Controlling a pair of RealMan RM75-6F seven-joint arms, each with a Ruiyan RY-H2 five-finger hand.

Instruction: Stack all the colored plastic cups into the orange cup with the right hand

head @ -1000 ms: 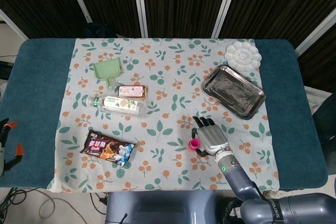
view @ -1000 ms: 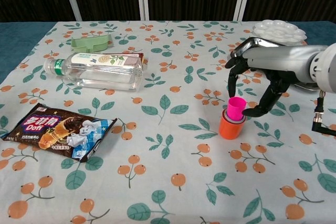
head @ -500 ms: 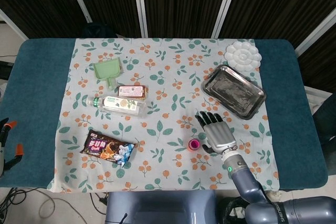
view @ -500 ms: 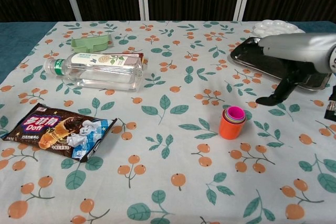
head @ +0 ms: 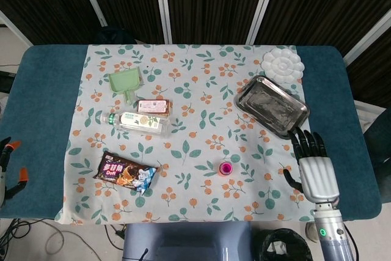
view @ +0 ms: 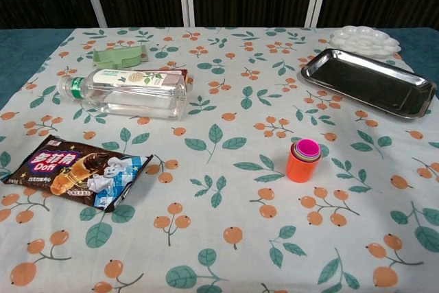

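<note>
The right hand (head: 316,169), fingers spread and holding nothing, hovers near the tabletop's right edge, well apart from the orange cup (view: 302,164) with colored cups nested inside.

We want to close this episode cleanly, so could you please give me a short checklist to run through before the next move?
1. Cups nested in the orange cup: ok, the pink cup sits innermost at the top.
2. Stack upright on the cloth: ok.
3. No loose cups on the table: ok in both views.
4. Right hand away from the stack: ok, at the table's right edge, fingers spread, holding nothing.
5. Left hand out of the way: ok, at the table's far left edge.
</note>
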